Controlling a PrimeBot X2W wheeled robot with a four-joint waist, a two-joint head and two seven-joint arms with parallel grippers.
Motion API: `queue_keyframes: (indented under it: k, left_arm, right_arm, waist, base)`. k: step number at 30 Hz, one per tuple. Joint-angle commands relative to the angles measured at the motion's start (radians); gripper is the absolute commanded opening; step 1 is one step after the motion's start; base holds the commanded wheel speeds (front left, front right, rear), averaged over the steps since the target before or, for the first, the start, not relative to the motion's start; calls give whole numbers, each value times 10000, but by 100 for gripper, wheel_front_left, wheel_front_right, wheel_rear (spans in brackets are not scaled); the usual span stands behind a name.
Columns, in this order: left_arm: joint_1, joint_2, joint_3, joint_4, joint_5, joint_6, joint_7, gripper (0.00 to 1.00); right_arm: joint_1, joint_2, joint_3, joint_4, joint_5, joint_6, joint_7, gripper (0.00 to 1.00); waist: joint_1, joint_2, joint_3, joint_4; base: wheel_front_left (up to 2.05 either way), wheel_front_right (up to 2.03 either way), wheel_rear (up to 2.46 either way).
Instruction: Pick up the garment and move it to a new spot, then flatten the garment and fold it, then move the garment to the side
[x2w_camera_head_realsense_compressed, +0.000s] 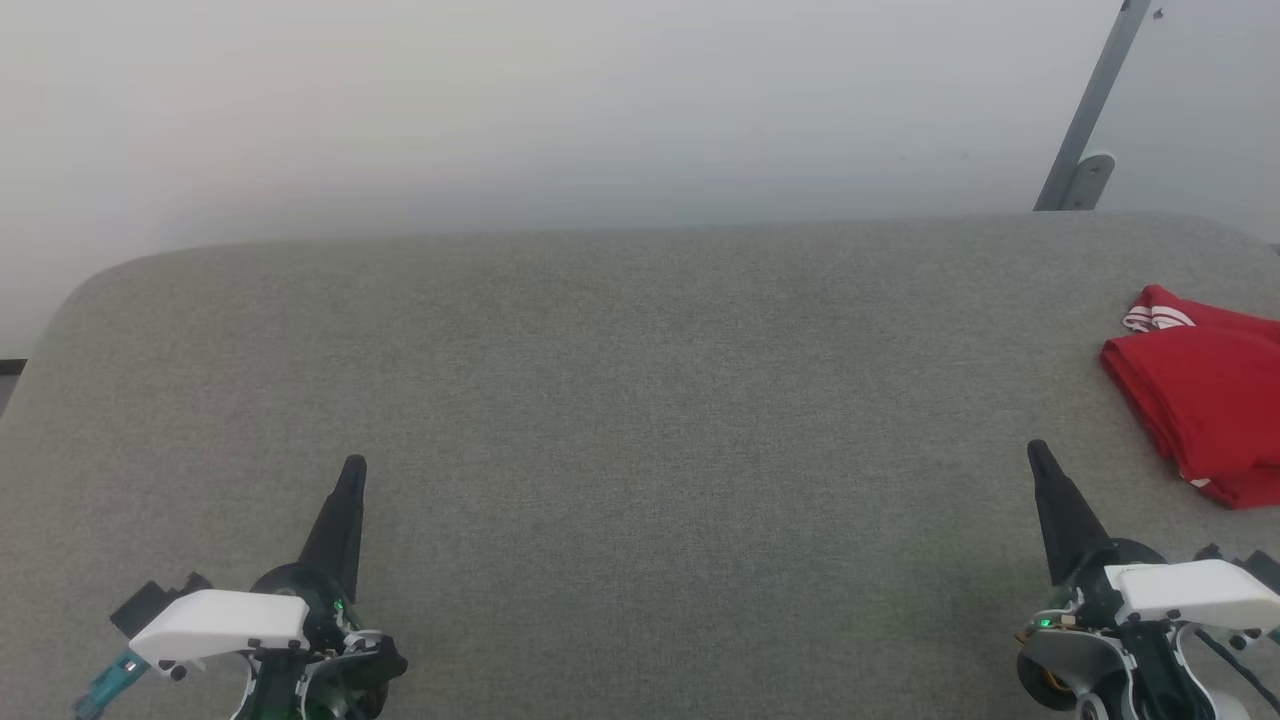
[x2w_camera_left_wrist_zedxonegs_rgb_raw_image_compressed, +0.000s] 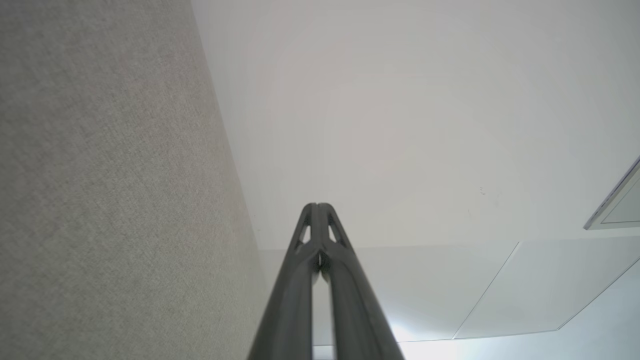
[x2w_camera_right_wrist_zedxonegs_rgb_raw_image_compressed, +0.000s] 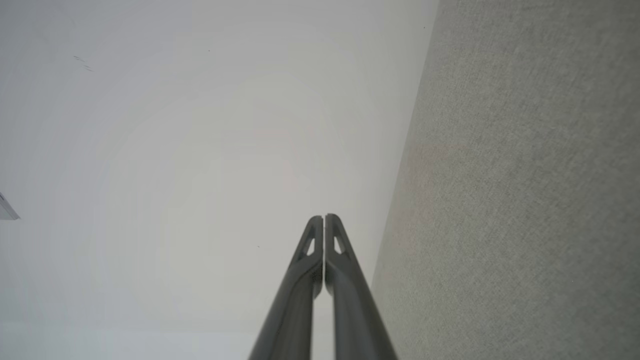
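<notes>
The garment (x2w_camera_head_realsense_compressed: 1210, 400) lies folded into a red stack at the far right edge of the grey fabric surface (x2w_camera_head_realsense_compressed: 620, 400), with a bit of red-and-white striped trim at its upper left corner; part of it runs out of the head view. My left gripper (x2w_camera_head_realsense_compressed: 354, 463) rests at the lower left, shut and empty, fingers pointing up the surface. My right gripper (x2w_camera_head_realsense_compressed: 1036, 447) sits at the lower right, shut and empty, a short way to the lower left of the garment. In the wrist views the left gripper (x2w_camera_left_wrist_zedxonegs_rgb_raw_image_compressed: 317, 205) and the right gripper (x2w_camera_right_wrist_zedxonegs_rgb_raw_image_compressed: 324, 217) have their fingertips pressed together.
A pale wall rises behind the surface's rounded far edge. A grey metal strut (x2w_camera_head_realsense_compressed: 1090, 110) leans at the upper right, just past the surface. A wide stretch of bare grey fabric lies between the two grippers.
</notes>
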Motion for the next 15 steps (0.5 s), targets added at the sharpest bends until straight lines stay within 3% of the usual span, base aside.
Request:
queue_keyframes:
  k: [1,15]
  left_arm:
    - [-116,-26,32,-2,-12,-29,52,0]
    - [-117,-27,35,-2,-8,-29,56,0]
  right_arm:
    - [-56,6,9,20,40,0,29,0]
    - [-56,6,6,18,41,0,29,0]
  waist:
    - [0,0,0,0]
    - [0,0,0,0]
  base:
    - [0,0,0]
    - [0,0,0]
